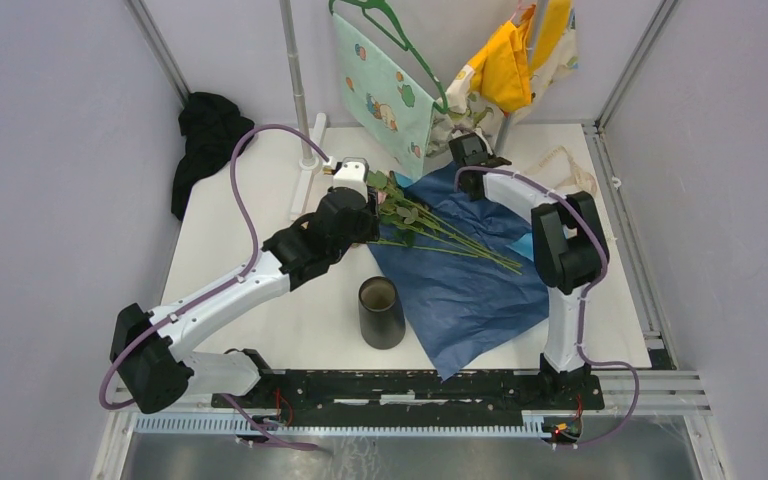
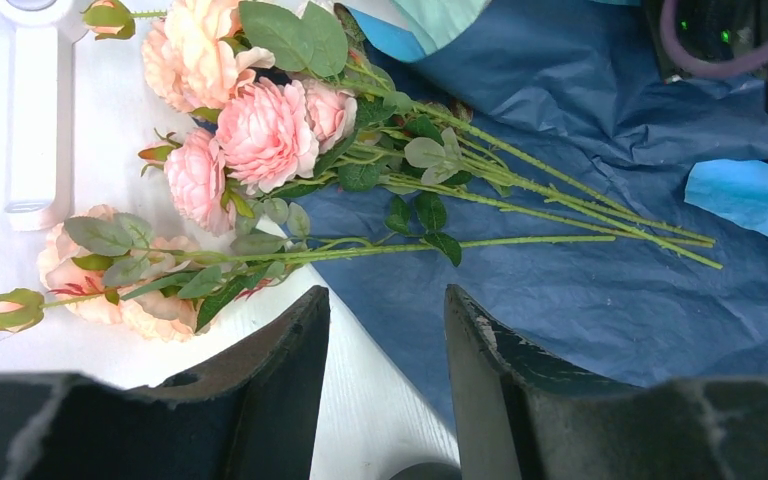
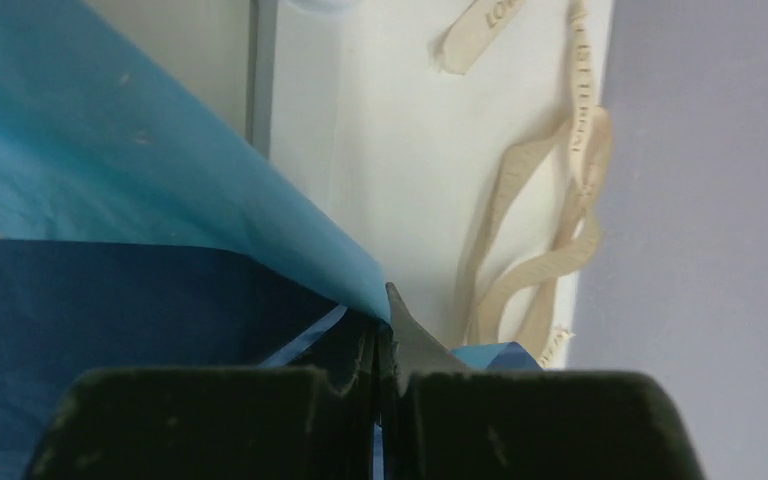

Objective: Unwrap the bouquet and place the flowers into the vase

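Observation:
The flowers (image 1: 430,235) lie unwrapped on the spread dark-blue paper (image 1: 460,290), with pink and peach heads (image 2: 265,130) to the left and thin green stems running right. My left gripper (image 1: 360,235) hovers open over the stems' near side; in the left wrist view its jaws (image 2: 387,305) hold nothing. My right gripper (image 1: 470,150) is shut on the far edge of the wrapping paper (image 3: 160,180), where the light-blue sheet lies over the dark-blue one. The black vase (image 1: 381,311) stands upright just off the paper's near-left edge. The cream ribbon (image 3: 550,230) lies loose by the right wall.
A black cloth heap (image 1: 208,140) lies at the far left corner. A pale green patterned cloth (image 1: 390,90) and a yellow cloth (image 1: 505,65) hang at the back. A metal stand pole (image 1: 295,80) rises from a white foot (image 2: 35,130) beside the flower heads.

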Robot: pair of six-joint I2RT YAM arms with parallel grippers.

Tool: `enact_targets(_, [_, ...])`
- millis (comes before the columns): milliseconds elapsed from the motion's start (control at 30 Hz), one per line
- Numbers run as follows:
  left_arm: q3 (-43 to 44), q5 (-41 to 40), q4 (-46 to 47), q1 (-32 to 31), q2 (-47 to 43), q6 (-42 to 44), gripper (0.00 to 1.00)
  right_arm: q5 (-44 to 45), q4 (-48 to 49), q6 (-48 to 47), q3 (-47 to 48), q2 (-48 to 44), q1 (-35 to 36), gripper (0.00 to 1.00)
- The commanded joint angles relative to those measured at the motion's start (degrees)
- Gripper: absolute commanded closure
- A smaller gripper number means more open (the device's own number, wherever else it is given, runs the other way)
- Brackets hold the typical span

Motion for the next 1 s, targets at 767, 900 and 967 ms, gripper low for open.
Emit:
enact_targets(767, [2.4, -1.6, 1.7, 0.2, 2.5, -0.7, 0.48, -0.1, -3.6, 8.5, 7.0, -6.2, -12.6, 0.31])
enact_targets(900, [2.2, -1.6, 2.0, 0.2, 2.9, -1.3, 0.48, -3.6, 0.3, 9.0, -0.9, -15.5, -12.1, 0.28])
enact_targets(967, [2.3, -1.2, 2.3, 0.2, 3.0, -1.6, 0.46, -6.0, 4.1, 8.6, -5.7, -21.5, -11.0, 0.20])
